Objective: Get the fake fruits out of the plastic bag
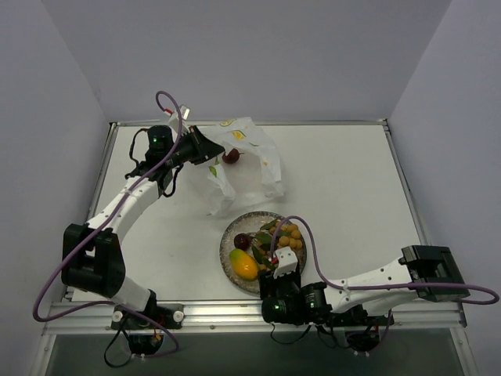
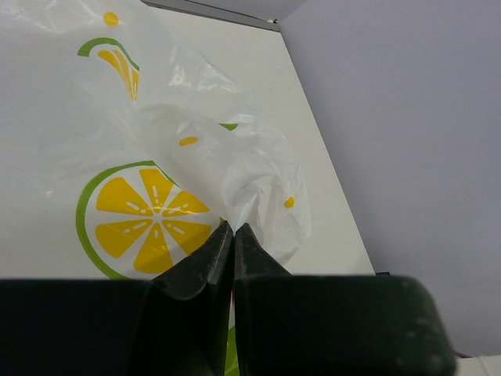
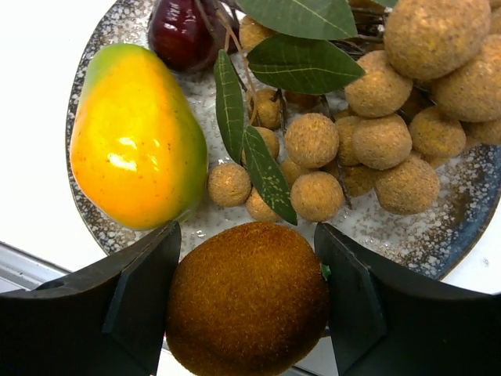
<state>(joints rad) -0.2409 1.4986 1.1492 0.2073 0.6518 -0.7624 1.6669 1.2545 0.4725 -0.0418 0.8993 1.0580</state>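
The plastic bag hangs crumpled at the back of the table, lifted by my left gripper. That gripper is shut on a fold of the bag's film. A dark maroon ball shows at the bag beside the fingertips. The speckled plate holds the mango, a second maroon ball and the berry bunch with green leaves. My right gripper is shut on the brown-orange ball just above the plate's near rim.
The right arm's base sits at the table's right front. The left arm's cable loops over the back left. A raised metal rim borders the table, with grey walls behind.
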